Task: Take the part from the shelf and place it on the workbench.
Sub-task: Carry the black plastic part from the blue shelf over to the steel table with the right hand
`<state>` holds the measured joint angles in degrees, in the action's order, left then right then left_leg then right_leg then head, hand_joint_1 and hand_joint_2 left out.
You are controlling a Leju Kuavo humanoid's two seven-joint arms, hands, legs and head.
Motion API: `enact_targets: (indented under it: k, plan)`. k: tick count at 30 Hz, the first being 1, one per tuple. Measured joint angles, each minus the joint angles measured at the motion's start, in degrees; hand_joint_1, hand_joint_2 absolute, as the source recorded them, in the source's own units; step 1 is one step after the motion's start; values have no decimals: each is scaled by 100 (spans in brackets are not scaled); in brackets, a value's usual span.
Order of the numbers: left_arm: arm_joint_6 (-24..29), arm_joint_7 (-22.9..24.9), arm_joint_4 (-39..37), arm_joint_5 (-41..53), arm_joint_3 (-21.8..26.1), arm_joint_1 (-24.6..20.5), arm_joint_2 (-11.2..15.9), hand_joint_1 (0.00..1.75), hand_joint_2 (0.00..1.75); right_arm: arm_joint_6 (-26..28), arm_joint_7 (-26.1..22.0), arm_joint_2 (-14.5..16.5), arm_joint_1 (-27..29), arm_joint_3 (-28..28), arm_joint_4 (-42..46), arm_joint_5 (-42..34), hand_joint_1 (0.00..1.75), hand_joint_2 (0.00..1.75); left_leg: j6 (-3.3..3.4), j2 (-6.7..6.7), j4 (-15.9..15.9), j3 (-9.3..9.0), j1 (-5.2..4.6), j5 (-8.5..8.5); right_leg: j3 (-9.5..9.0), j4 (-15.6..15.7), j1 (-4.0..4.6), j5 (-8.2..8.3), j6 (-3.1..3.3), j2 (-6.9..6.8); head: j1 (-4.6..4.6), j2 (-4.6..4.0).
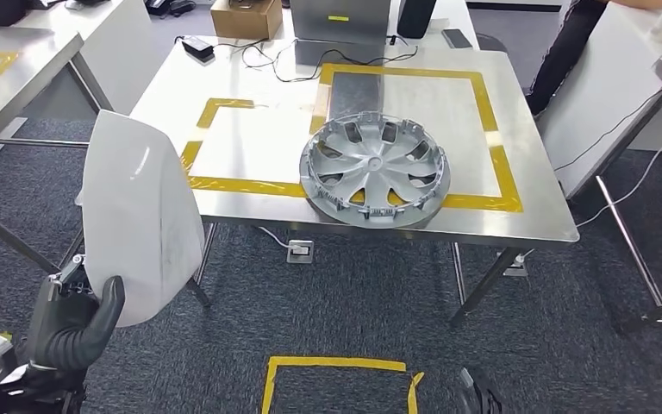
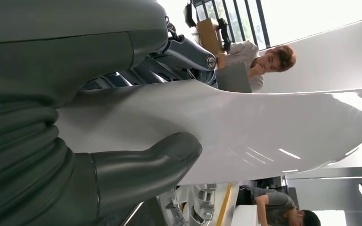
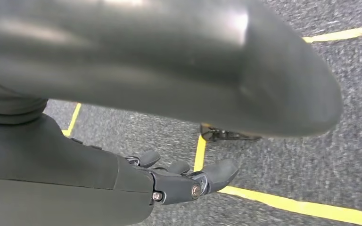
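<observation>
The left hand [image 1: 78,323] gripped the white curved part [image 1: 138,216] upright off the workbench's [image 1: 250,147] front-left corner; the right hand [image 3: 184,181] hung with fingers loosely apart, empty.

White part [image 1: 142,216], silver hubcap [image 1: 374,171], yellow tape [image 1: 481,95] on steel workbench [image 1: 534,226], grey carpet [image 1: 353,297]

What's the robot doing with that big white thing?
The robot's left hand holds a curved white panel upright in front of the steel workbench. The panel is not on the bench yet. A silver wheel cover already lies there, across the yellow tape. The right hand hangs over the carpet, holding nothing.
</observation>
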<state>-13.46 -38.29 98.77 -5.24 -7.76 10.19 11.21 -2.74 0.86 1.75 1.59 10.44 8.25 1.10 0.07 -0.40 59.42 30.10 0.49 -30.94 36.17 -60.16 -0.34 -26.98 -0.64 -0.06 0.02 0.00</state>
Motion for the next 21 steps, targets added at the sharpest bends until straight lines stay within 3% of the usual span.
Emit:
enact_targets:
  k: [2,4,6,8,9,10,12,13,15,16,18,19,21]
  plan:
    - [1,18,28,2,-6,0,6,175,175,-4,3,-5,8,0,-1,-5,0,0,-81,1,13,-39,-8,-10,-63,52,1,12,97,4,-1,0]
    - [4,31,43,2,-17,-11,12,175,175,-10,-6,-8,8,1,-1,-9,0,0,-132,9,233,15,-4,-63,-173,90,-20,-1,182,9,-21,0]
    - [8,43,52,4,-35,-17,18,175,175,-15,-10,-11,2,1,-1,-9,0,0,-166,13,852,354,4,-293,-263,112,-23,-49,241,12,-50,0]
    - [10,56,54,7,-51,-6,22,175,175,-18,-9,-14,8,0,-1,-9,0,0,-184,14,1484,796,6,-543,-319,113,-16,-110,260,17,-59,0]
    - [12,60,54,8,-57,-1,23,175,175,-19,-9,-14,11,0,-1,-9,0,0,-182,14,1585,923,5,-536,-355,112,-13,-144,259,21,-58,0]
    - [14,62,54,8,-62,0,26,175,175,-20,-9,-14,12,0,-1,-10,0,0,-171,14,1483,945,5,-399,-402,111,-12,-179,254,25,-58,0]
    - [15,63,57,8,-70,-3,41,175,175,-21,-9,-13,12,0,-1,-17,0,0,-133,15,795,740,4,121,-512,114,-12,-262,229,32,-60,0]
    - [15,65,56,9,-74,-6,51,175,175,-20,-9,-12,10,0,-1,-25,0,0,-116,17,448,618,-7,246,-564,110,-7,-304,205,36,-61,0]
    - [15,69,53,10,-81,-13,69,175,175,-17,-6,-11,6,1,-1,-41,0,0,-64,20,101,490,-28,252,-617,100,8,-369,131,38,-67,0]
    - [15,72,49,10,-84,-17,73,175,175,-12,-4,-11,5,1,-1,-47,0,0,-33,22,89,476,-33,196,-642,79,20,-379,92,39,-67,0]
    - [13,73,48,13,-89,-24,79,175,175,-6,-2,-12,4,0,-1,-52,0,0,44,18,63,391,-10,282,-670,8,23,-412,26,33,-58,0]
    - [11,72,48,14,-92,-36,80,175,175,-6,-2,-11,-2,-1,-1,-55,0,0,75,18,58,344,2,279,-636,-93,21,-468,-3,30,-47,0]
    - [9,70,47,15,-96,-59,81,175,175,-6,-2,-9,-24,-2,-1,-58,0,0,122,22,46,279,10,243,-381,-548,5,-710,-59,23,-28,0]
